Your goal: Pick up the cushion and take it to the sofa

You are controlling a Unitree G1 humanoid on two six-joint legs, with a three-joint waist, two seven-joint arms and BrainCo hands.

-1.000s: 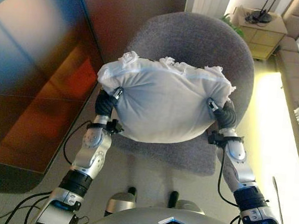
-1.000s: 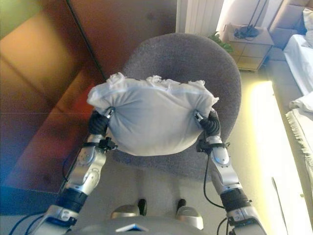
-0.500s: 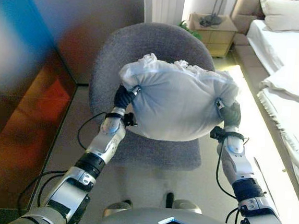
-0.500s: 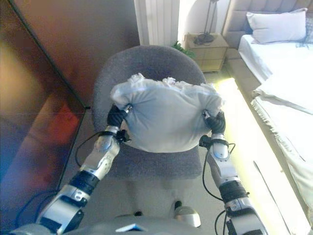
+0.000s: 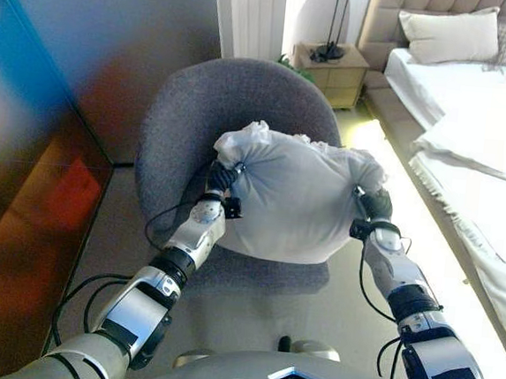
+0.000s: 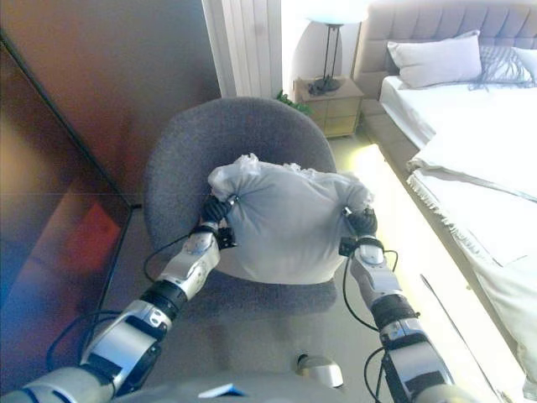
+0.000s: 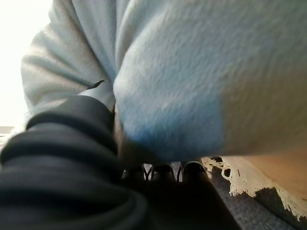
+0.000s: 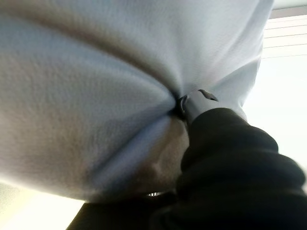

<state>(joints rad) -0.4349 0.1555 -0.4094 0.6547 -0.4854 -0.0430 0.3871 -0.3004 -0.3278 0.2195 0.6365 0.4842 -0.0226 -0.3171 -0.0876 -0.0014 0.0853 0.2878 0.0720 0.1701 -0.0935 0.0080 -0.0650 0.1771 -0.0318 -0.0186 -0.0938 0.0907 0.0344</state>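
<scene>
The white cushion (image 5: pixel 292 202) with a frilled edge hangs in the air over the seat of a grey chair (image 5: pixel 198 105), gripped at both ends. My left hand (image 5: pixel 221 176) is shut on its left end and my right hand (image 5: pixel 376 205) on its right end. In the left wrist view the cushion (image 7: pixel 192 72) bulges over my fingers (image 7: pixel 160 171), which lie under it. In the right wrist view my thumb (image 8: pixel 196 100) digs into the cushion (image 8: pixel 96 72) and puckers the cloth. No sofa shows in any view.
A dark glossy wooden wall (image 5: pixel 45 136) runs along the left. A bed (image 5: pixel 480 130) with white sheets and a pillow (image 5: pixel 444 33) stands at the right. A nightstand (image 5: pixel 330 68) with a lamp is behind the chair. A strip of floor (image 5: pixel 410 221) lies between chair and bed.
The camera has swung right, so more of the bed has come into view. The cushion stays held between both hands, now farther out in front of me.
</scene>
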